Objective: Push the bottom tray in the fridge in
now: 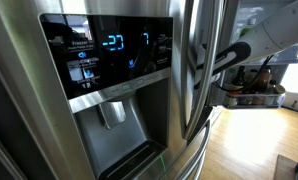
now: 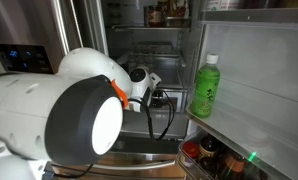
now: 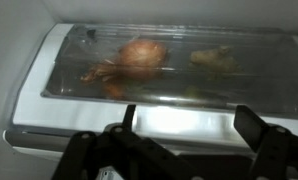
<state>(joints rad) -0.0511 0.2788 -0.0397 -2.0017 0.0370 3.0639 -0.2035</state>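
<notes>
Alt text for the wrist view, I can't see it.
A clear-fronted fridge tray fills the wrist view, holding a round reddish item and something greenish, both blurred. The end effector sits open at the bottom edge, facing the tray.

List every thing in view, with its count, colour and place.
fridge: one, stainless steel, a door standing open
dispenser panel: one, glossy black with a blue-lit display, on the fridge front
bar handles: two, steel, vertical, beside the panel
bottom tray: one, clear with a white front, low inside the fridge
round item: one, reddish-orange, inside the tray
pale item: one, yellow-green, inside the tray, too blurred to name
green bottle: one, upright on a door shelf
dark bottles: several, lower door shelf
floor: wood, beside the fridge
robot arm: one, white with an orange ring
gripper: one, black, open, facing the tray
</notes>
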